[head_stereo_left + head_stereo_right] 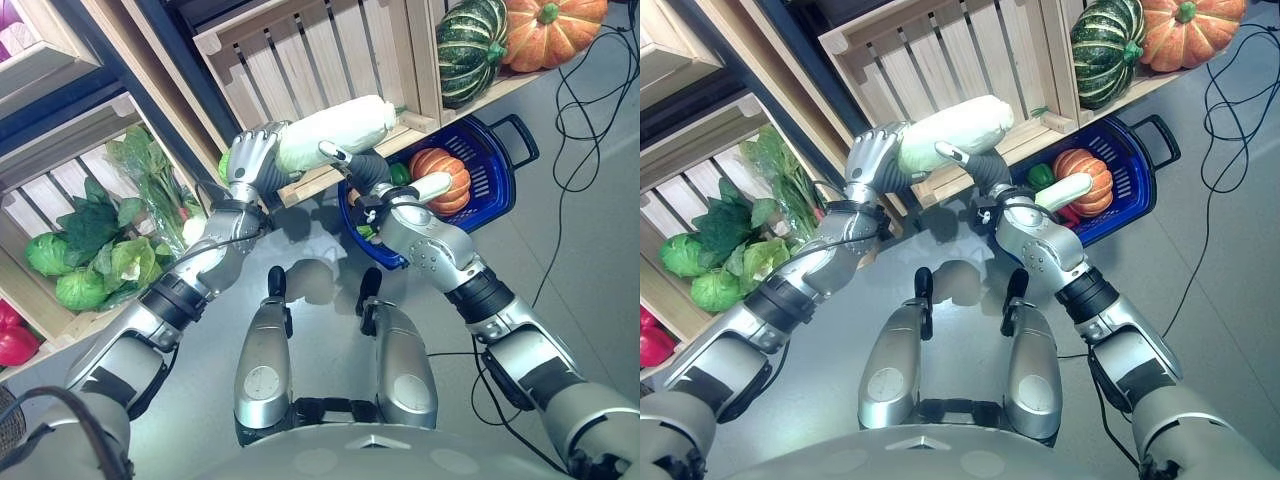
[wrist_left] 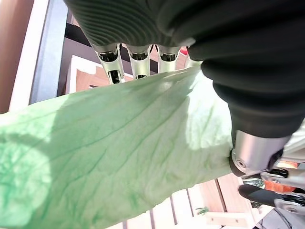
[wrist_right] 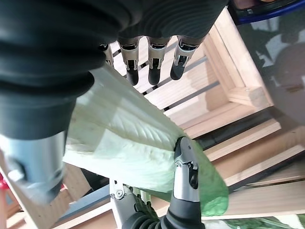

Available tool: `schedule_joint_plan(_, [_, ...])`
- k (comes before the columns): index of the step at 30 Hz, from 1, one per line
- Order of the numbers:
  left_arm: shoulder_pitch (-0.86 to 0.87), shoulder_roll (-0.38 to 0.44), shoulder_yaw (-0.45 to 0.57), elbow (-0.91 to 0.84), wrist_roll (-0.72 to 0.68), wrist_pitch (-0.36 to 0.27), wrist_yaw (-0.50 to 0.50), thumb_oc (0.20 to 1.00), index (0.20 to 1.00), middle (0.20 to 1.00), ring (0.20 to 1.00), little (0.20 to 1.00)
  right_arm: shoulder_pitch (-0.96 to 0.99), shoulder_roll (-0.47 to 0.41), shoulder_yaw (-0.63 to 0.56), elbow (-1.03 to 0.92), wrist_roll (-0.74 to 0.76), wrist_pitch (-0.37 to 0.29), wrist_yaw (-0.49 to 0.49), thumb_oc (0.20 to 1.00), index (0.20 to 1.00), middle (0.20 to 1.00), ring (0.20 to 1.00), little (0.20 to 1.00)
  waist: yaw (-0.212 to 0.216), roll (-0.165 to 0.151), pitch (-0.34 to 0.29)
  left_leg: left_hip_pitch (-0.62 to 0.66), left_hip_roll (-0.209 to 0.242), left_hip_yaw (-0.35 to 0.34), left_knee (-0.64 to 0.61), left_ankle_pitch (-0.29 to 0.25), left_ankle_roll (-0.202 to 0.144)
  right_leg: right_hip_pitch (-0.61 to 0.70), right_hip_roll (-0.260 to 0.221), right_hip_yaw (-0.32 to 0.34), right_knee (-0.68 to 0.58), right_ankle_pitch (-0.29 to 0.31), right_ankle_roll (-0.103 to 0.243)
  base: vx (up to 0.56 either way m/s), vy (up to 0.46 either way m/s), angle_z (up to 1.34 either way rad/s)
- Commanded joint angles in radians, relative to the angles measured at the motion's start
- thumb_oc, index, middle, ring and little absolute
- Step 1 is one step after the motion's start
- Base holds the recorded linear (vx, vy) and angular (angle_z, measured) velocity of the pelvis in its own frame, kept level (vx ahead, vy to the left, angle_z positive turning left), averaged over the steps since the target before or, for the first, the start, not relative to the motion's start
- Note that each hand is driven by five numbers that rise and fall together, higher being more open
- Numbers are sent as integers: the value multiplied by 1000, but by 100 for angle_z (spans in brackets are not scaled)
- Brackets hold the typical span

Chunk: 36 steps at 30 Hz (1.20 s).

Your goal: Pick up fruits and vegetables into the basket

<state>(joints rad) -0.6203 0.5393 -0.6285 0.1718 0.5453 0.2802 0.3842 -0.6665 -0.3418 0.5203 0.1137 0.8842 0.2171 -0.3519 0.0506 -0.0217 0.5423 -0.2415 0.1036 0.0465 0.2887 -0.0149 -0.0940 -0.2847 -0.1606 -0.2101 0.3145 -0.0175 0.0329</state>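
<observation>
A long pale green napa cabbage (image 1: 335, 130) is held in the air in front of an empty wooden crate (image 1: 320, 50). My left hand (image 1: 250, 160) grips its lower end, fingers wrapped behind the leaves (image 2: 119, 157). My right hand (image 1: 368, 172) holds it from the other side, thumb (image 3: 186, 162) pressed on the cabbage (image 3: 124, 143) and fingers reaching past it. To the right, on the floor, stands the blue basket (image 1: 500, 170). It holds an orange pumpkin (image 1: 445, 175), a pale long vegetable (image 1: 430, 187) and a green piece.
A green striped squash (image 1: 472, 45) and an orange pumpkin (image 1: 550, 30) sit on the shelf at top right. A crate of leafy greens and small cabbages (image 1: 100, 240) stands at the left, with a red pepper (image 1: 15, 340) below it. Grey floor lies in front.
</observation>
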Motion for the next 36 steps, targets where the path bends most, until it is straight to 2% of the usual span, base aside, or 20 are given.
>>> schedule_joint_plan(1, [-35, -67, -112, -69, 9, -66, -17, 200, 200, 200, 200, 200, -77, 103, 28, -107, 9, -109, 58, 200, 200, 200, 200, 200, -4, -20, -64, 0, -30, 40, -17, -85, 60, 53, -11, 43, -48, -52, 58, 0, 0, 0])
schedule_joint_plan(7, [-45, -75, -118, -65, -15, -50, -17, 200, 200, 200, 200, 200, -100, 104, 26, -124, -42, -125, 29, 200, 200, 200, 200, 200, -8, -9, -69, 3, -31, 41, -21, -82, 58, 51, -16, 45, -48, -53, 60, 0, 0, 0])
schedule_joint_plan(8, [-45, -76, -117, -67, -23, -52, -17, 219, 219, 219, 219, 219, -102, 105, 24, -124, -50, -125, 28, 200, 200, 200, 200, 200, -8, -7, -70, 3, -31, 41, -23, -81, 58, 52, -16, 45, -50, -53, 59, 0, 0, 0])
schedule_joint_plan(9, [-44, -77, -117, -67, -29, -54, -21, 379, 379, 379, 379, 379, -103, 104, 24, -125, -54, -126, 31, 200, 200, 200, 200, 200, -8, -6, -70, 4, -31, 42, -23, -81, 58, 52, -17, 45, -50, -53, 59, 0, 0, 0])
schedule_joint_plan(10, [-42, -79, -115, -68, -47, -55, -27, 573, 573, 573, 573, 573, -104, 100, 24, -126, -56, -129, 38, 200, 200, 200, 200, 200, -9, -5, -70, 5, -30, 43, -24, -81, 58, 53, -17, 44, -51, -53, 59, 0, 0, 0])
schedule_joint_plan(11, [-37, -82, -113, -70, -75, -55, -52, 1000, 1000, 1000, 1000, 1000, -105, 98, 22, -130, -69, -126, 37, 200, 200, 200, 200, 200, -9, -1, -70, 6, -30, 43, -26, -79, 57, 53, -18, 43, -52, -53, 59, 0, 0, 0])
schedule_joint_plan(14, [-25, -95, -111, -58, -163, -43, -87, 1000, 1000, 1000, 1000, 1000, -108, 91, 18, -140, -94, -120, 39, 200, 200, 200, 200, 200, -12, 4, -72, 7, -29, 44, -26, -78, 57, 50, -18, 43, -47, -54, 59, 0, 0, 0])
schedule_joint_plan(19, [4, -96, -103, -31, -254, -24, -86, 1000, 1000, 1000, 1000, 1000, -114, 74, 1, -164, -127, -115, 35, 200, 200, 200, 200, 200, -15, 12, -73, 11, -27, 47, -31, -74, 57, 48, -17, 40, -45, -55, 59, 0, 0, 0])
schedule_joint_plan(24, [64, -74, -73, -12, -276, -12, -73, 1000, 1000, 1000, 1000, 1000, -107, 43, -40, -203, -172, -110, 39, 200, 200, 200, 200, 200, -12, 22, -69, 6, -27, 45, -28, -70, 56, 44, -14, 34, -37, -58, 55, 0, 0, 0])
schedule_joint_plan(29, [154, -53, -24, 16, -340, -28, -62, 1000, 1000, 1000, 1000, 1000, -85, -7, -95, -259, -207, -112, 56, 200, 200, 200, 200, 200, -8, 30, -62, -2, -25, 45, -24, -66, 54, 34, -10, 26, -26, -61, 52, -27, -34, 0])
schedule_joint_plan(36, [346, 1, 100, 111, -402, -61, -61, 1000, 1000, 1000, 1000, 1000, 9, -128, -245, -362, -348, -146, 101, 200, 200, 200, 200, 200, -18, 47, -39, -18, -15, 58, -16, -58, 50, 6, 0, 17, 0, -68, 43, -42, -32, -3])
